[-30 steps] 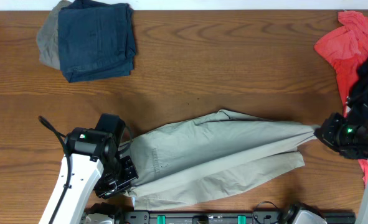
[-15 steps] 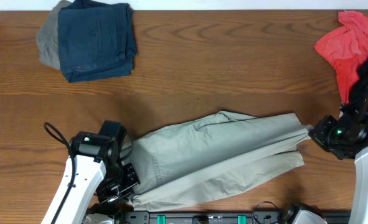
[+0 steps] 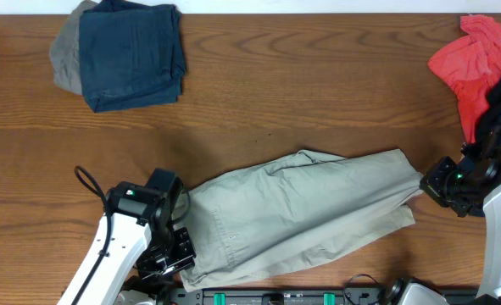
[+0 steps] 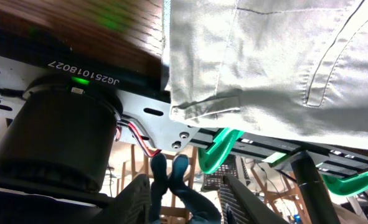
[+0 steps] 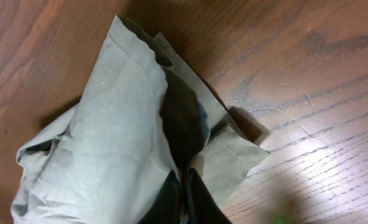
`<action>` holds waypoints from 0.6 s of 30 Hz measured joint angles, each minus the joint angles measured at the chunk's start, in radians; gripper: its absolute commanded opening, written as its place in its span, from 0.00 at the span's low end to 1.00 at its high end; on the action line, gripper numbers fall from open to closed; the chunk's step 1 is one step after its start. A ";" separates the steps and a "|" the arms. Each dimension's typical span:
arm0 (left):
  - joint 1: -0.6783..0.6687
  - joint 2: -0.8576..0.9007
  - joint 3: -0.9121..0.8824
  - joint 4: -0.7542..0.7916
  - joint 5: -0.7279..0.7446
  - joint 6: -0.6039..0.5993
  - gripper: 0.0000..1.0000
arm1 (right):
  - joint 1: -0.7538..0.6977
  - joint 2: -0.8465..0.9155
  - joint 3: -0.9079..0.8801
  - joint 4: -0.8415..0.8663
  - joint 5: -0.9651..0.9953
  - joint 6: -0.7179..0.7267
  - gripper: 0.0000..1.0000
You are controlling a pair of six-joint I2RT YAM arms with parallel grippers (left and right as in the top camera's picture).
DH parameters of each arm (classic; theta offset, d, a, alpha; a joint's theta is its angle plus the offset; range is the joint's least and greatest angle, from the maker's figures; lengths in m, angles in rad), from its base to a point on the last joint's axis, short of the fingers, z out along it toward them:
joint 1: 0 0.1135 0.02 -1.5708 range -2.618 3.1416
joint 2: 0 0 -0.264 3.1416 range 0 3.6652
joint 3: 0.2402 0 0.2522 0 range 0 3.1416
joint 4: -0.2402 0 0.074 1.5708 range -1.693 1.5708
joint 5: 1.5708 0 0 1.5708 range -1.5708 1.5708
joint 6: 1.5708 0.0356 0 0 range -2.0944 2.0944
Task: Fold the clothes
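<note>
Shorts (image 3: 301,207) laid flat on table (image 3: 318,102) | leg end pinched by right gripper (image 5: 179,190) | left gripper (image 3: 180,252) jaws held apart at waistband corner, nothing gripped

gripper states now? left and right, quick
left gripper: open, holding nothing
right gripper: shut on the shorts

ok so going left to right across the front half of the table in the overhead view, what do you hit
left gripper → khaki shorts → right gripper
</note>
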 measured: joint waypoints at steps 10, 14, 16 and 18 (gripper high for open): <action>-0.005 0.000 0.000 0.010 -0.001 0.000 0.45 | 0.000 0.000 0.000 -0.011 0.000 0.008 0.06; -0.005 0.000 0.000 0.023 -0.003 -0.002 0.53 | 0.000 0.000 0.000 -0.031 0.001 0.008 0.49; -0.005 0.000 0.000 0.031 -0.003 -0.001 0.58 | 0.000 0.000 0.000 -0.032 0.001 0.000 0.99; -0.005 0.000 0.000 0.039 -0.002 -0.001 0.62 | 0.000 0.000 0.000 -0.032 0.001 -0.008 0.99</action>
